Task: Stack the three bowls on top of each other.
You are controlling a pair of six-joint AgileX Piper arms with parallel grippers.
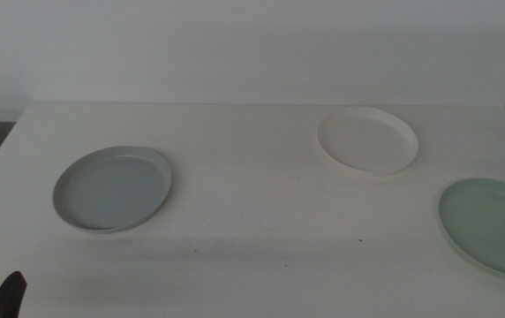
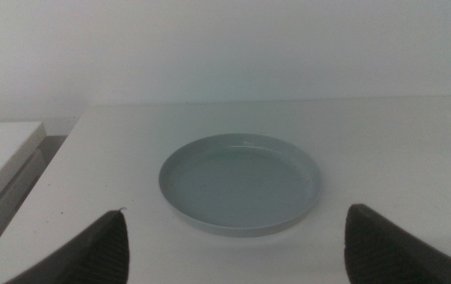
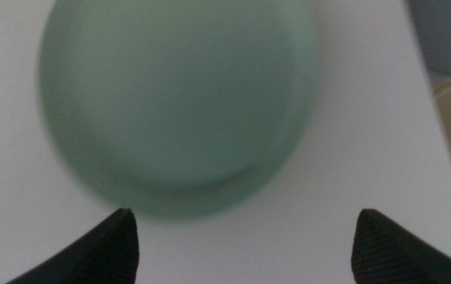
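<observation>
Here, both grippers, left [image 2: 233, 244] and right [image 3: 245, 246], gape wide, empty; mint bowl [image 1: 491, 225] and cream bowl [image 1: 367, 140] lie well apart from grey-blue bowl [image 1: 113, 187]. Low rims risk slipping from jaws.

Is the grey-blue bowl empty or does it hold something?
Empty. The grey-blue bowl shows only its bare inside in the left wrist and middle views, and it sits apart from the other bowls on the table.

- No readable text, label, brand, number or sign anywhere — not on the grey-blue bowl [image 1: 112, 188], the cream white bowl [image 1: 367, 140] or the mint green bowl [image 1: 491, 224].
</observation>
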